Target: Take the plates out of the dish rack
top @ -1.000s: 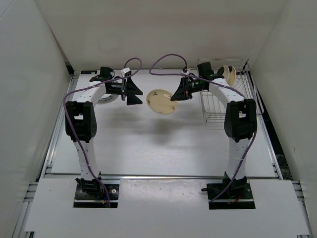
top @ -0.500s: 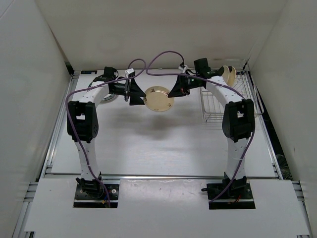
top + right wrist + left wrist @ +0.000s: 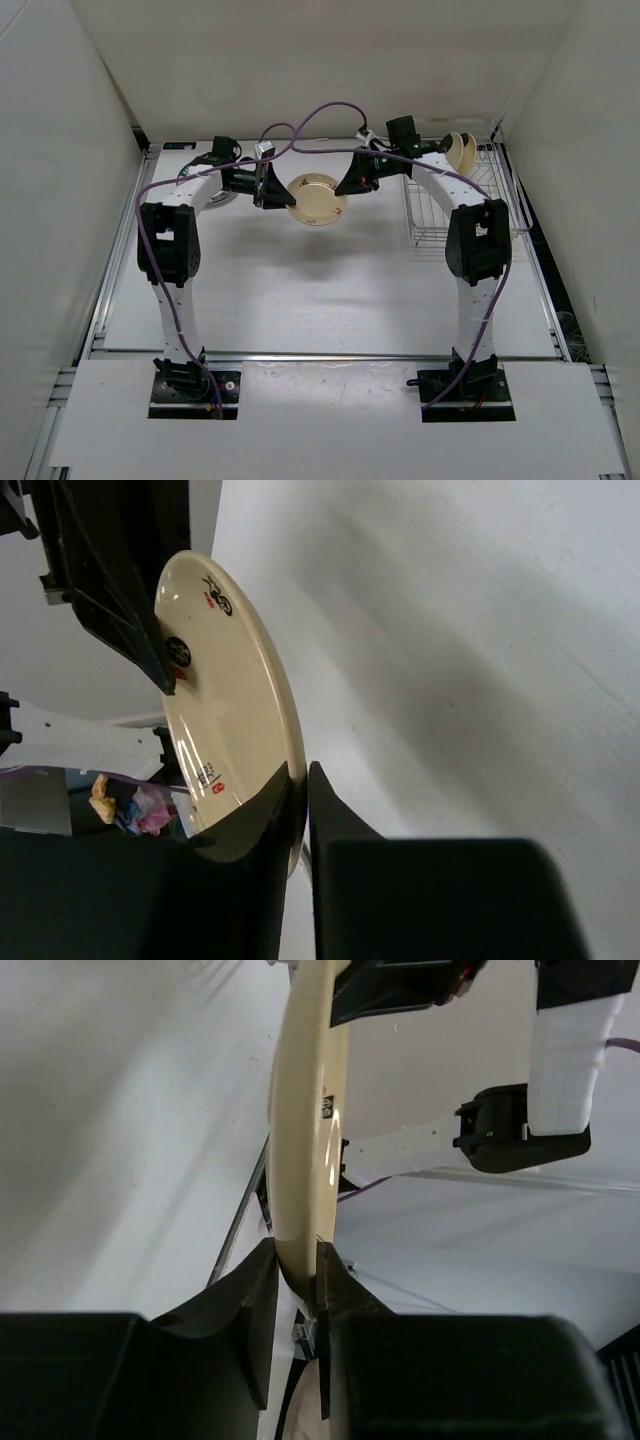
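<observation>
A cream plate (image 3: pixel 317 200) with dark marks hangs in the air over the middle back of the table, held from both sides. My right gripper (image 3: pixel 346 188) is shut on its right rim; in the right wrist view the fingers (image 3: pixel 298 775) pinch the edge of the plate (image 3: pixel 225 700). My left gripper (image 3: pixel 280 196) is clamped on the opposite rim; the left wrist view shows the plate (image 3: pixel 305 1110) edge-on between the jaws (image 3: pixel 297 1260). The dish rack (image 3: pixel 440 215) stands at the back right with two more cream plates (image 3: pixel 463 152) upright in its far end.
A plate (image 3: pixel 212 197) lies on the table at the back left, partly hidden under my left arm. White walls close in the table on three sides. Purple cables loop above both wrists.
My left gripper has moved right to the plate and closed on its left rim. The right gripper has carried the plate a little left and back, still gripping it.
</observation>
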